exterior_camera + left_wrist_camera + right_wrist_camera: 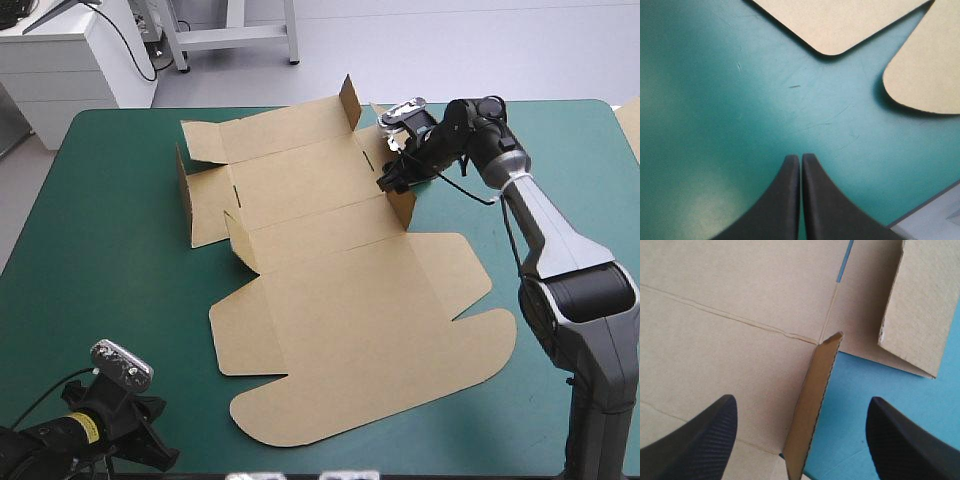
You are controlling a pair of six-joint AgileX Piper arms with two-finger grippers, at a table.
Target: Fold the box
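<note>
Left gripper [801, 156]: fingers pressed together over teal-green cover [715, 100], nr front-left corner. Box [340, 300] mid-table, mostly flat; only few far flaps up. Right gripper [802, 399] spread wide astride raised flap [820, 370]. Judged early stage; walls, tucks outstanding.

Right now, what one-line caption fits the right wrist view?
Open right gripper straddling a raised flap of the brown box, at the sheet's edge over the teal-green cover.

The box [340, 300] is matt corrugated board; the teal-green surface [715, 100] ahead of the left tool [801, 158] looks smooth, faintly scratched.
</note>
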